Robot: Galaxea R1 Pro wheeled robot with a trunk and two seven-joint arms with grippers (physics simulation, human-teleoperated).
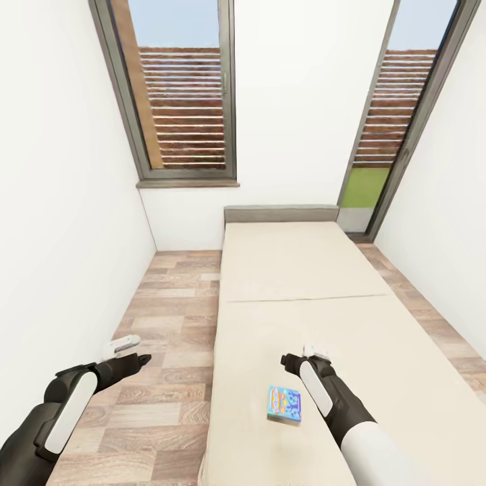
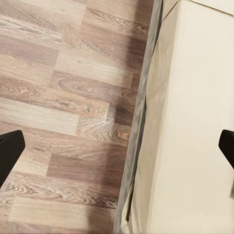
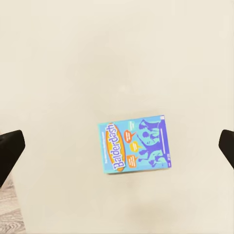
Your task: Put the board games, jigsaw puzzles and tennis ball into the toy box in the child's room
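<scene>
The black left gripper [image 1: 128,351] hangs wide open and empty over the wood-plank floor [image 1: 169,317], beside the wide beige bed [image 1: 304,270]. The small blue printed board game box [image 1: 284,403] lies flat near the mattress's near edge, bare mattress all round. The black right gripper [image 1: 304,356], spread wide and empty, hovers just beyond it; its wrist view reads "Balderdash" [image 3: 134,143].

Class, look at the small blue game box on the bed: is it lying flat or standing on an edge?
Lying flat: the blue game box shows its whole printed face upward on the bed.

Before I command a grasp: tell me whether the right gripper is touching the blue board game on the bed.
Apart. In the right wrist view the blue board game lies flat on the bed, bare mattress separating it from both fingertips of the open right gripper.
</scene>
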